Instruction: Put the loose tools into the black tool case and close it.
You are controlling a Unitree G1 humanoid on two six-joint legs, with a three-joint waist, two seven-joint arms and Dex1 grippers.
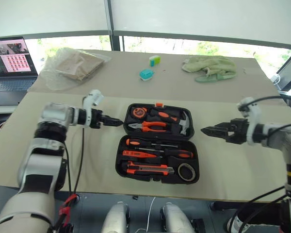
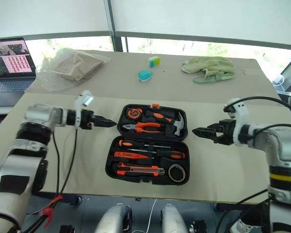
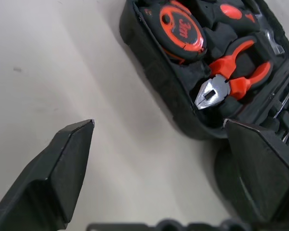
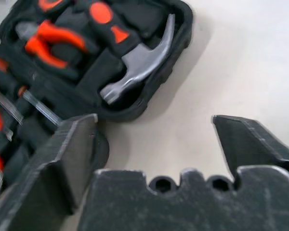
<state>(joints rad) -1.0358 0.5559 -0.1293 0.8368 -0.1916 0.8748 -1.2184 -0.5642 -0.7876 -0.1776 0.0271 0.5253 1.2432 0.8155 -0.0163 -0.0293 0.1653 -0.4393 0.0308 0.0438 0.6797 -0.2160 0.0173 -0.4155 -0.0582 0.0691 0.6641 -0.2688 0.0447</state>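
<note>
The black tool case (image 1: 119,167) lies open flat in the middle of the table. Its near half holds two orange-and-black screwdrivers (image 1: 157,154), a slim screwdriver (image 1: 150,144), the utility knife (image 1: 150,169) and the dark tape roll (image 1: 186,172). Pliers (image 3: 231,79), a tape measure (image 3: 180,29) and a hammer (image 4: 135,72) sit in the far half. My left gripper (image 1: 117,122) hovers just left of the far half, open and empty. To the right of the case my right gripper (image 1: 206,130) points at it, also open and empty.
A green cloth (image 1: 208,68) lies at the back right, with a teal object (image 1: 146,74) and a small green one (image 1: 154,60) behind the case. A plastic bag (image 1: 70,65) and a laptop (image 1: 12,63) are at the back left. The table's front edge runs just below the case.
</note>
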